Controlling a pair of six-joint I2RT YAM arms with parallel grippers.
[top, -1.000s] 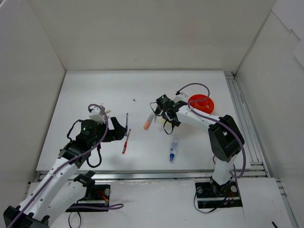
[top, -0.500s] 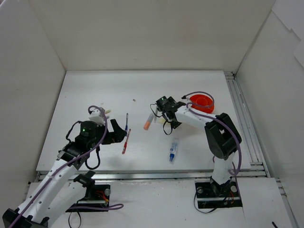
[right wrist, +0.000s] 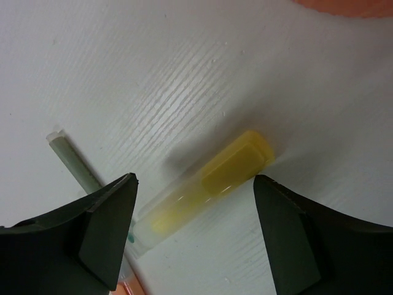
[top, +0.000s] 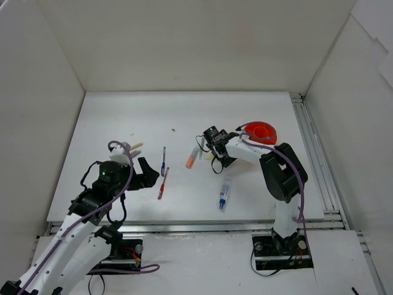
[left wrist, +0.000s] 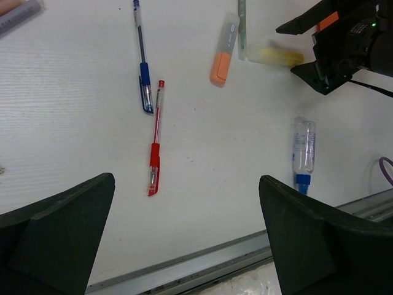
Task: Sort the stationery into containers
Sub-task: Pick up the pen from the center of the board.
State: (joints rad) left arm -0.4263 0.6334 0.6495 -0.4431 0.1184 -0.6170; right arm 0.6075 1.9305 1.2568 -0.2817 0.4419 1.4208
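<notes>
White table (top: 123, 117) | yel marker (right wrist: 206, 187) flat, long axis diag across R gripper (right wrist: 195, 181)

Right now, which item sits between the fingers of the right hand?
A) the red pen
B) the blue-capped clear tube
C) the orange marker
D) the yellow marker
D: the right wrist view shows the yellow marker lying between the two sides of the right hand, whose jaws stand open around it.
</notes>
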